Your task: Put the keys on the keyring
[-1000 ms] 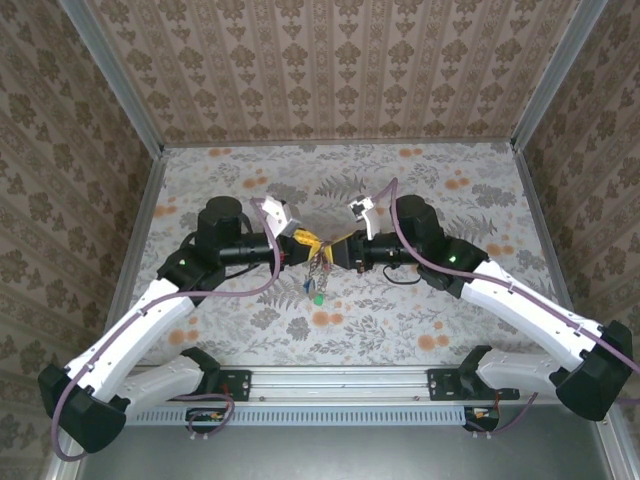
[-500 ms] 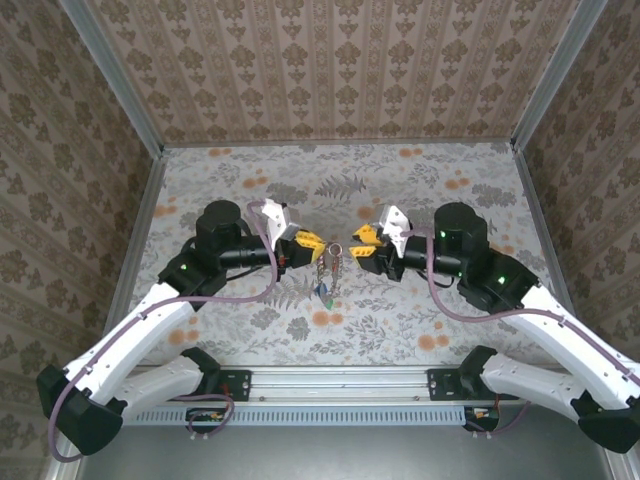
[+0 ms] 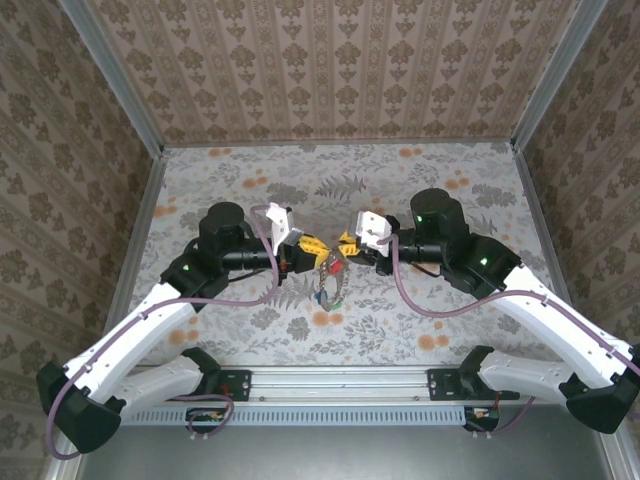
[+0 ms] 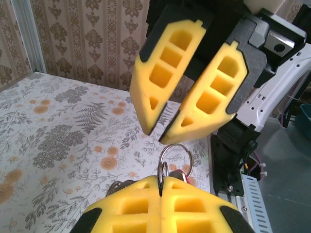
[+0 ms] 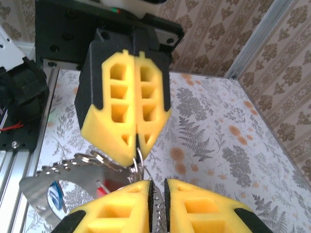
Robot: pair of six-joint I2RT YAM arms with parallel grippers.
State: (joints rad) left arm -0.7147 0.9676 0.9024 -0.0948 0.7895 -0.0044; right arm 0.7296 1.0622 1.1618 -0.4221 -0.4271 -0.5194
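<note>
At the bottom edge of the left wrist view, the left tool is clenched, its yellow pads pinching the thin metal keyring, which stands up between them. Just above the ring, the right tool is released, its tips slightly parted and clear of the wire. From above, both tools meet near the frame's centre, and the keys hang bunched just below them against the floral tabletop.
</note>
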